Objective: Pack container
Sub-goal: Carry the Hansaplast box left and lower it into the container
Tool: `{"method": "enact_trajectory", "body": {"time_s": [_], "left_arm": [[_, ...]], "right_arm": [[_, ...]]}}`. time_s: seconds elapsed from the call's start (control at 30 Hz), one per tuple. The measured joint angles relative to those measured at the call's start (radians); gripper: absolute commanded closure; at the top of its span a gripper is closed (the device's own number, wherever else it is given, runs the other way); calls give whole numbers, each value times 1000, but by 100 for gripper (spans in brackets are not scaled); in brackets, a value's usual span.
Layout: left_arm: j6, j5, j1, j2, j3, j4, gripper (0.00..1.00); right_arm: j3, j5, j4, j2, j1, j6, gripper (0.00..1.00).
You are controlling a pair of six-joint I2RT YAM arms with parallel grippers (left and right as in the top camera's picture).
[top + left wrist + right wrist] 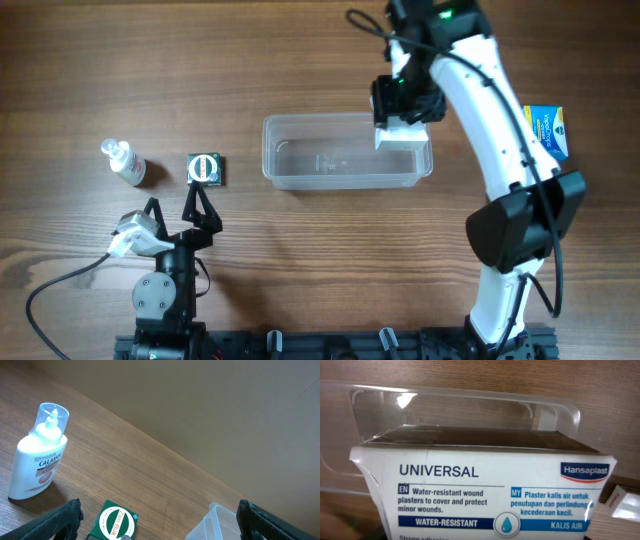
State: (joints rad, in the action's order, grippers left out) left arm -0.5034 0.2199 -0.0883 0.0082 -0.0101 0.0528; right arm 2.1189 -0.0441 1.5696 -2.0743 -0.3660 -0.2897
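Note:
The clear plastic container [345, 152] sits at the table's middle; its far wall shows in the right wrist view [470, 407] and a corner in the left wrist view [212, 522]. My right gripper [405, 118] is opening to let go of a white Hansaplast plaster box [403, 134] over the container's right end; the box fills the right wrist view [485, 490]. My left gripper [178, 215] is open and empty, just short of a green Zam-Buk box [205, 168], which also shows in the left wrist view [116, 522].
A white Calamine lotion bottle [124, 162] lies left of the green box and shows in the left wrist view [37, 457]. A blue and yellow packet [547, 128] lies at the far right, behind the right arm. A small box corner [625, 505] shows on the right.

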Motion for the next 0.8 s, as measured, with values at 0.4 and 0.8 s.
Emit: {"method": "enact_trajectory", "body": {"time_s": [0.4,0.8], "left_arm": [[0,0,0,0,0,0,0],[0,0,0,0,0,0,0]], "right_arm": [[-180,132,-131,3,-43,-141,32],[-268,135,-218,3,-44,-101,30]]}}
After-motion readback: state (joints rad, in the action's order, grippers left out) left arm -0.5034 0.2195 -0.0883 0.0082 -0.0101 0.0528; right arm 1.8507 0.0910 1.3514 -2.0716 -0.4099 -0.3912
